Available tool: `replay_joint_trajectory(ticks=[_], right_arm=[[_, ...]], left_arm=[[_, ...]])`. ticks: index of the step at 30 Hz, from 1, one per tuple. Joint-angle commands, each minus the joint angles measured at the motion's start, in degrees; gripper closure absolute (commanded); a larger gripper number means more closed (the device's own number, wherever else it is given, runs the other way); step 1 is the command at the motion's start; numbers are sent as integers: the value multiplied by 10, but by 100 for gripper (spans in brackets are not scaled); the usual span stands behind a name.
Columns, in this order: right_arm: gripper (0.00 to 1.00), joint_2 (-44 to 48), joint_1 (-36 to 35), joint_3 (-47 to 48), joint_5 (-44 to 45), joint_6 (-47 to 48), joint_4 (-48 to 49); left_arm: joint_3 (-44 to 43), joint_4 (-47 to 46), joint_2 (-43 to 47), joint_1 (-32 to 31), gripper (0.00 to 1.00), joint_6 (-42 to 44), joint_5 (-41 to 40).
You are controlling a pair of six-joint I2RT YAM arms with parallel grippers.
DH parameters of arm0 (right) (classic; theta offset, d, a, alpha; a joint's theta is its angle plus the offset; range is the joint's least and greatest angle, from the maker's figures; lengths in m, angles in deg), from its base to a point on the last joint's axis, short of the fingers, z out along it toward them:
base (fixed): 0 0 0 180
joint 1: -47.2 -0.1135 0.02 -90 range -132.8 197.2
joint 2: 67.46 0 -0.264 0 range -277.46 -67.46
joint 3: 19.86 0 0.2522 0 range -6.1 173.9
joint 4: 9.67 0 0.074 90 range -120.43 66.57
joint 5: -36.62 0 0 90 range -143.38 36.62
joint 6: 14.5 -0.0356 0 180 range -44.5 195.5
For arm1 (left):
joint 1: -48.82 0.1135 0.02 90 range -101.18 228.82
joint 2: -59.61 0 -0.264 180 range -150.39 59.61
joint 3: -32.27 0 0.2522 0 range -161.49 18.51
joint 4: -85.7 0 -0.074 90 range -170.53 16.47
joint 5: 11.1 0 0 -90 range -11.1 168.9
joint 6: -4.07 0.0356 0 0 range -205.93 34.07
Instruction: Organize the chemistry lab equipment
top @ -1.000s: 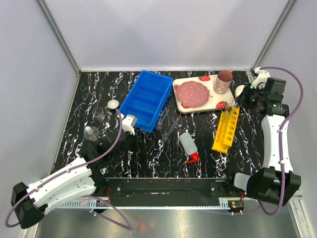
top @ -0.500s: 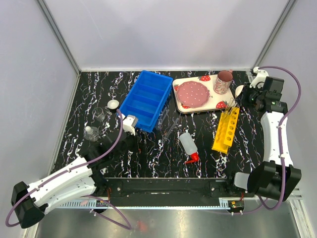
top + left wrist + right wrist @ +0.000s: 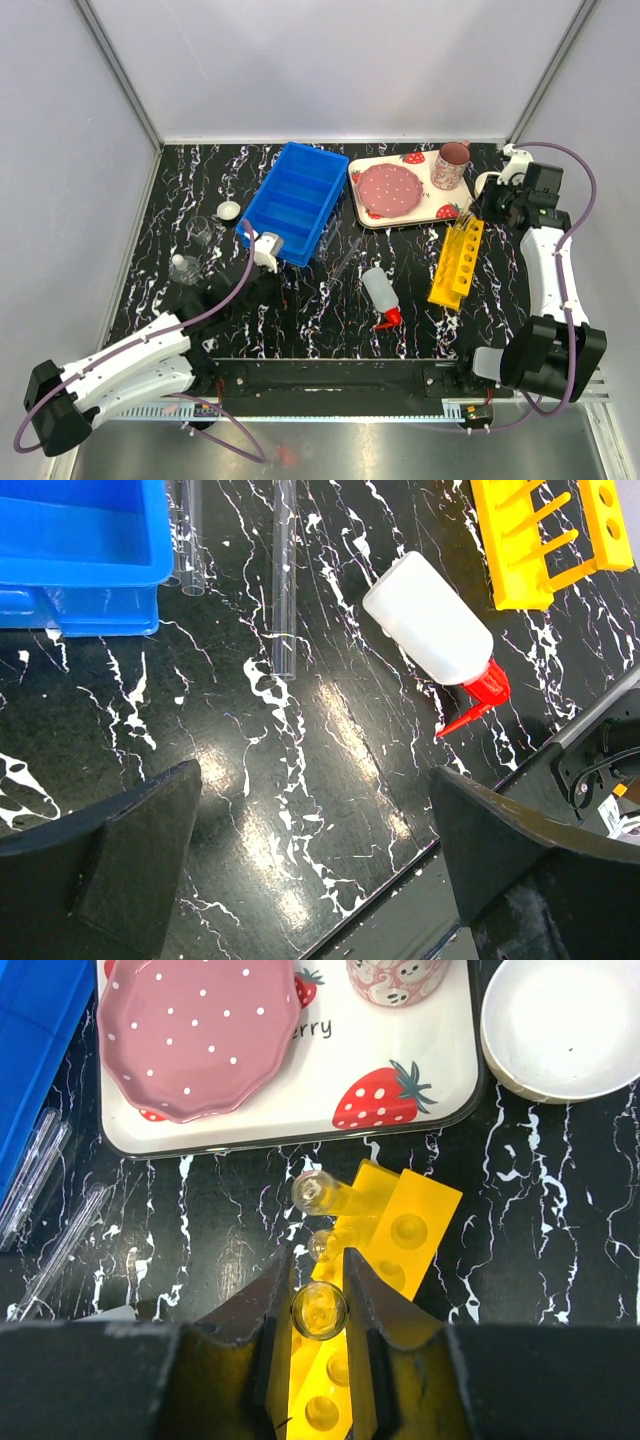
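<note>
Currently the right hand (image 3: 319,1280) is clenched on a thin clear tube (image 3: 319,1312), pinched between its fingers (image 3: 255,1330) directly over the yellow holed rack (image 3: 425,1210). I see the tube end-on, so its long axis runs along my wrist camera's line, down toward the rack. Two other tubes (image 3: 313,1190) stand on pegs just beyond it. Coming move, as I judge it: lower the tube onto the next peg of that row. That peg is hidden under the tube and the hand, so I cannot confirm alignment.

The left hand (image 3: 315,860) is released, jaws wide, grasping nothing, above the bare counter (image 3: 330,740). The squeeze bottle (image 3: 428,620) lies on its side ahead of it, red nozzle (image 3: 478,695) toward the near edge. Loose tubes (image 3: 285,580) lie beside the blue bin (image 3: 70,540). The left arm is nearer both. The small glass beakers (image 3: 185,268) at far left are hard to make out.
</note>
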Motion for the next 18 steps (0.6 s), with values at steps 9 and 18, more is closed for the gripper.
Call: replay_joint_trajectory(ticks=[9, 18], right_arm=[[76, 20, -24, -79, -20, 45, 89], [44, 85, -24, -89, -49, 74, 72]], left_arm=[[-84, -52, -146, 2, 4, 11, 70], [-243, 42, -349, 1, 22, 69, 76]])
